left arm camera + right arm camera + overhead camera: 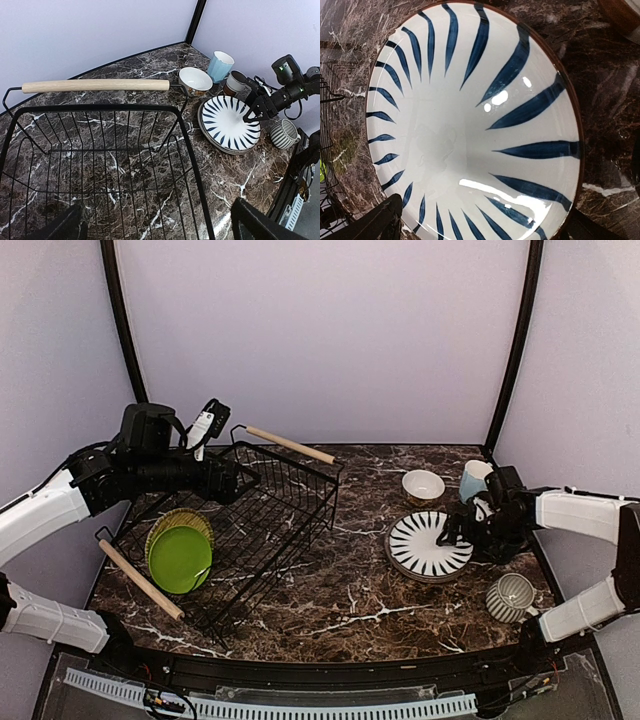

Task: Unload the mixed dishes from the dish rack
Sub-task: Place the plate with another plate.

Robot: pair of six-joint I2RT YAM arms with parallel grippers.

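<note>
The black wire dish rack (292, 502) stands on the left, with a lime green plate (180, 560) lying on an olive-yellow plate (180, 523) at its near end. My left gripper (247, 481) hovers open over the rack's bare far half (100, 107), its fingers (260, 225) holding nothing. On the table to the right lies the striped plate (428, 545). My right gripper (460, 530) hangs open just above that plate (470, 125), apart from it. A cream bowl (423, 485), a light blue cup (472, 480) and a striped mug (511, 597) stand around it.
A brown-sided cup (235, 82) stands beside the light blue cup (220, 65), mostly hidden behind my right arm in the top view. Wooden rod handles (290, 444) (140, 580) cap the rack's ends. Walls close in the back and sides.
</note>
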